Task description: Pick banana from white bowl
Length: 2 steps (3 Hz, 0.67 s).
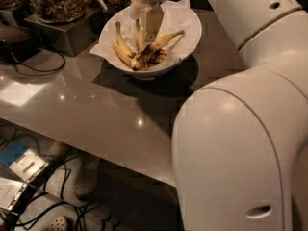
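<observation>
One long bruised banana (161,41) among others (121,45), glossy round white bowl (193,41), gripper (146,22) low inside, grasp unclear.

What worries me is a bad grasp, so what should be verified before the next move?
1. Tool over the white bowl: ok, it hangs down into the bowl's back half, just above the fruit.
2. Tool lined up on the banana: cannot tell. It is near the banana's middle, but a shorter banana lies right beside it.
3. Banana free of its neighbours: not ok. Its bruised end lies against the curved banana.
4. Grasp already made: cannot tell.
5. Bowl upright on the table: ok.
</observation>
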Available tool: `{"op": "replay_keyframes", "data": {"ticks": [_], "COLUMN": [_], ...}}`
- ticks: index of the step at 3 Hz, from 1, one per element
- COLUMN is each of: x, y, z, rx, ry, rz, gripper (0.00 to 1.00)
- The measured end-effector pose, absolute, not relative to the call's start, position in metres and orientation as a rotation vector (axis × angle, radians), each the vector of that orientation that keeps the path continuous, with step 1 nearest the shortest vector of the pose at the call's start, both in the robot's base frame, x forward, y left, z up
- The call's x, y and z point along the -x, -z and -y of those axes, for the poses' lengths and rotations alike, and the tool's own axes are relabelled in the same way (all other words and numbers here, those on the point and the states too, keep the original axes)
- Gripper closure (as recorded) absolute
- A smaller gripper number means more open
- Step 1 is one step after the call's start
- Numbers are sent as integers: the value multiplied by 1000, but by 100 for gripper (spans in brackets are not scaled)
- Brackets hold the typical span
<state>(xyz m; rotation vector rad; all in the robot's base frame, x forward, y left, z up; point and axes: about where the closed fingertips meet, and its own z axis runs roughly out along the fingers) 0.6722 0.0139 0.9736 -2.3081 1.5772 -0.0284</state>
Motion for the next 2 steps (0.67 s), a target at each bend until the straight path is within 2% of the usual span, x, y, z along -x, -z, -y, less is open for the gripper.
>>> {"op": "replay_keyframes", "data": {"ticks": [2], "x": [-677], "y": [-954], "z": [-11], "rx": [2348], "ry": [31], "rz": [-1614], "gripper": [41]}}
